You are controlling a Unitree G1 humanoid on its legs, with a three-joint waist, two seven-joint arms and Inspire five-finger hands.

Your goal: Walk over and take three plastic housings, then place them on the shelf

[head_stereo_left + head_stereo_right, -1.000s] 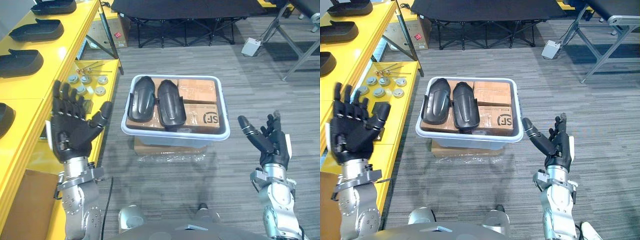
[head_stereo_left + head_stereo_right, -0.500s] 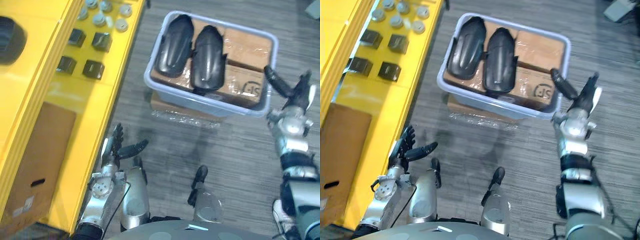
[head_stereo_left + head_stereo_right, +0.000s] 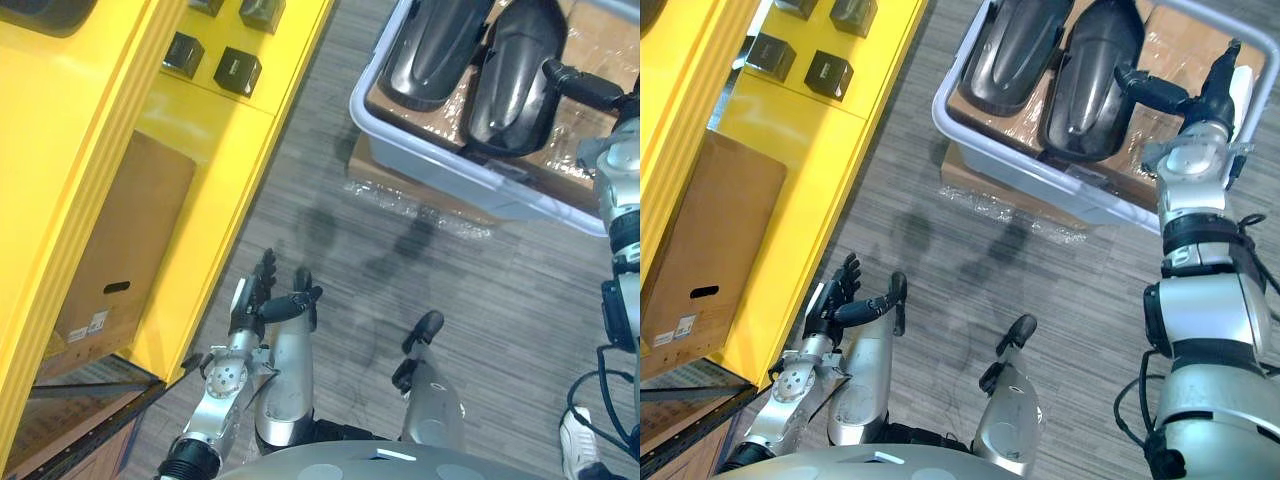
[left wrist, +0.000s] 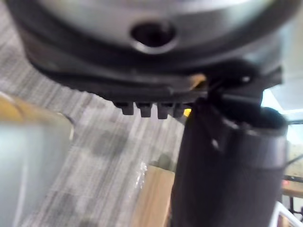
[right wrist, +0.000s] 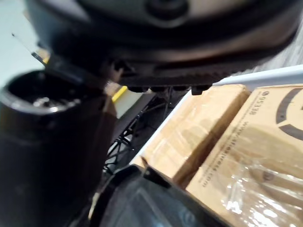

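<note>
Two black plastic housings, one point(image 3: 1015, 50) beside the other point(image 3: 1090, 85), lie side by side in a pale grey bin point(image 3: 440, 165), resting on plastic-wrapped cardboard boxes point(image 3: 1180, 40) packed inside it. The right hand point(image 3: 1200, 105) hovers over the bin with fingers straight and thumb stretched out above the nearer housing, gripping nothing; whether the thumb touches it cannot be told. The left hand point(image 3: 835, 305) hangs low at the robot's side, fingers loosely spread and empty. To the left stands the yellow shelf point(image 3: 110, 110), carrying small dark blocks point(image 3: 237, 70), with a brown carton point(image 3: 125, 250) stored beneath. A dark rounded shape point(image 3: 40, 8) at the shelf's far edge is cut off and may be another housing. The task looks barely begun: no housing is lifted, and grasping, carrying and placing remain.
</note>
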